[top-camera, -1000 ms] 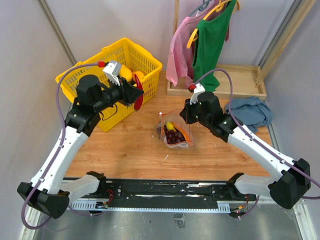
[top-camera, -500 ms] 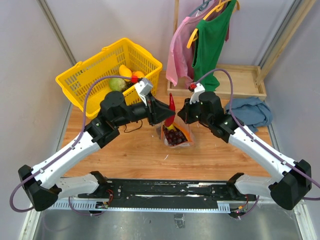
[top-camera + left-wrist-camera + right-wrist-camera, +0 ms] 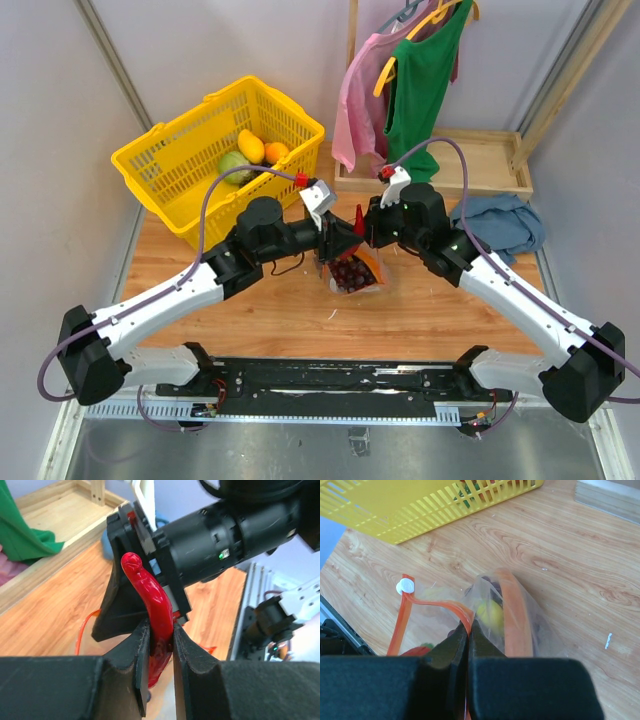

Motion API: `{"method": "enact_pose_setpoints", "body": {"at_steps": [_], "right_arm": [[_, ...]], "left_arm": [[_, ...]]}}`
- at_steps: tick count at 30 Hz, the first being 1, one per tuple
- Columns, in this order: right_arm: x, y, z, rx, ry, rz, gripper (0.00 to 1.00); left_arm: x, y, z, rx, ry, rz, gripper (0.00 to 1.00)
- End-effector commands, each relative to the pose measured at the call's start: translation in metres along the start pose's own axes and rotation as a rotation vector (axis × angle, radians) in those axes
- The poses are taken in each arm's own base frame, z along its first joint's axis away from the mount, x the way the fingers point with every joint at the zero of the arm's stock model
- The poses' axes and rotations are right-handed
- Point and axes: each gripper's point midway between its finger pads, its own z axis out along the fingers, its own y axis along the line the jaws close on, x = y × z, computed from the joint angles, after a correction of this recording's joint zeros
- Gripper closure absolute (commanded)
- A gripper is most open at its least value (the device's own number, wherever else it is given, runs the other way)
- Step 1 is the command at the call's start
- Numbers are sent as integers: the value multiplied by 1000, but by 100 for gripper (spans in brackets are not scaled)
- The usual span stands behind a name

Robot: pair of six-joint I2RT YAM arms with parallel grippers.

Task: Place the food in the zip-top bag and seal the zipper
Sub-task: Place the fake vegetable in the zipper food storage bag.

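The clear zip-top bag (image 3: 362, 283) lies mid-table, holding the dark purple grape bunch (image 3: 347, 273), the long orange piece (image 3: 512, 610) and the small yellow piece (image 3: 490, 615). My right gripper (image 3: 468, 626) is shut on the bag's red-orange zipper strip (image 3: 435, 603) and holds the mouth edge up; a white slider (image 3: 405, 586) sits at the strip's end. My left gripper (image 3: 161, 640) is shut on the thin red chili (image 3: 150, 595), upright just above the bag's mouth (image 3: 359, 218), close to the right gripper (image 3: 372, 232).
A yellow plastic basket (image 3: 160, 160) with several fruit pieces stands at the back left. Pink and green clothes (image 3: 420, 80) hang over a wooden base (image 3: 480, 165) at the back right. A blue cloth (image 3: 500, 222) lies to the right.
My left arm swung right from the basket, carrying the red chili to just above the bag's mouth beside the right gripper. The right arm kept its grip on the zipper strip and stayed put.
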Motion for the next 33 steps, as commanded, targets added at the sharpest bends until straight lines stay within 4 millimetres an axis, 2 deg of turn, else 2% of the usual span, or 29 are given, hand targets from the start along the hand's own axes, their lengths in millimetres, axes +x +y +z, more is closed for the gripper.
{"method": "enact_pose_setpoints", "body": {"at_steps": [1,7,12,16,19,26,29,33], "right_arm": [[-29,8,-8,-40,-74,9,99],[-29,10,-7,-51,-74,8,99],[-30,10,-9,-50,-73,-3,99],[-30,10,-9,-52,-73,-8,99],[-30,11,-10,-55,-73,-14,99],[-34,11,-15,-50,-84,-22,99],[-34,11,-16,-49,-86,-23,99],[-35,11,-17,-50,-88,-22,99]], "left_arm": [[19,14,4,-42,54,137,88],[57,30,0,-59,210,267,87],[83,34,-8,0,322,401,86],[101,38,-10,29,411,438,85],[114,38,-13,68,485,463,79],[123,27,-16,150,528,467,64],[123,29,-13,113,532,436,57],[112,35,-11,6,513,364,49]]}}
